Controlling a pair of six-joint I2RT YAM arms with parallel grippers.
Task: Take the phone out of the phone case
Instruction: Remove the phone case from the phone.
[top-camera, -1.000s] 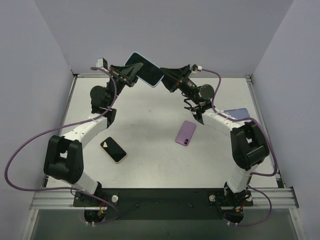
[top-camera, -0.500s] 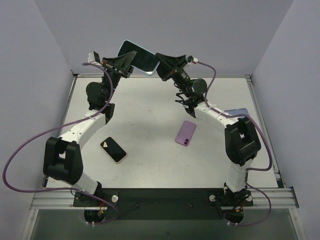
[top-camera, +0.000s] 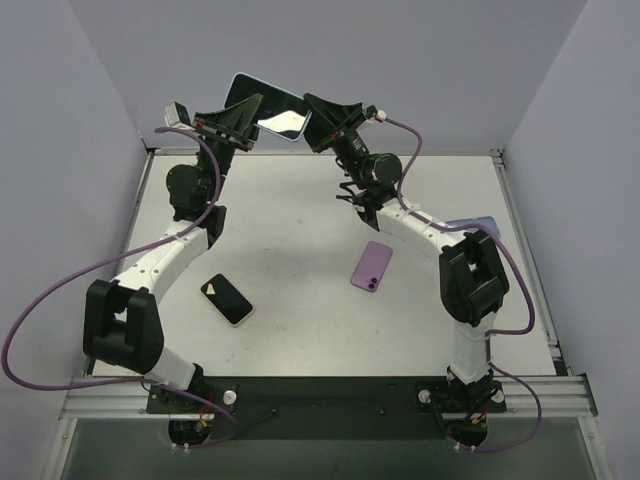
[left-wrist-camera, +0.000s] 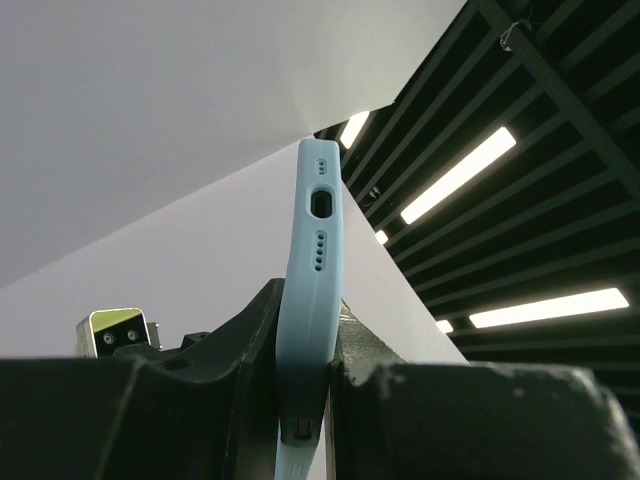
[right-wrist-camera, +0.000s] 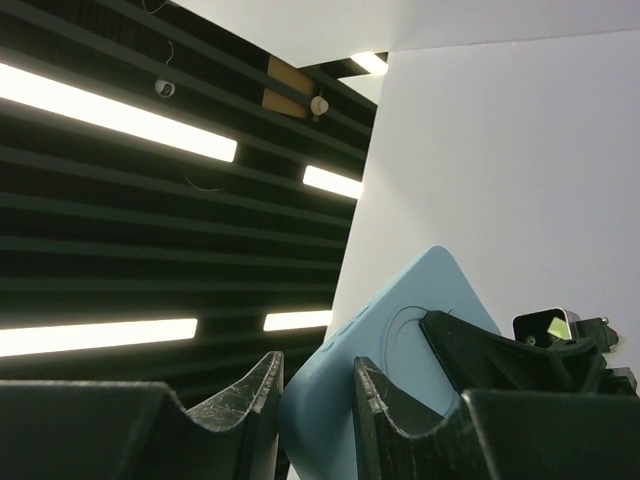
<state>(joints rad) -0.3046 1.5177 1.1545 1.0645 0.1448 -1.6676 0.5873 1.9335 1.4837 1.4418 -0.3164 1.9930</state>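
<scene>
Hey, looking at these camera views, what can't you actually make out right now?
- Top view: whether the phone is coming out of the phone case. The left gripper and right gripper cover both ends.
- Top view: the bluish item, partly hidden by the right arm. Phone or case is unclear.
- Left wrist: only the case's bottom edge shows. The gripper hides the rest.
- Right wrist: only a back corner shows. The screen is unseen.

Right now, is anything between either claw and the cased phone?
Nothing visible. Both claws are on the cased phone, which is held up in the air. The left claw clamps one end across its front and back, and the right claw pinches a corner at the other end.
</scene>
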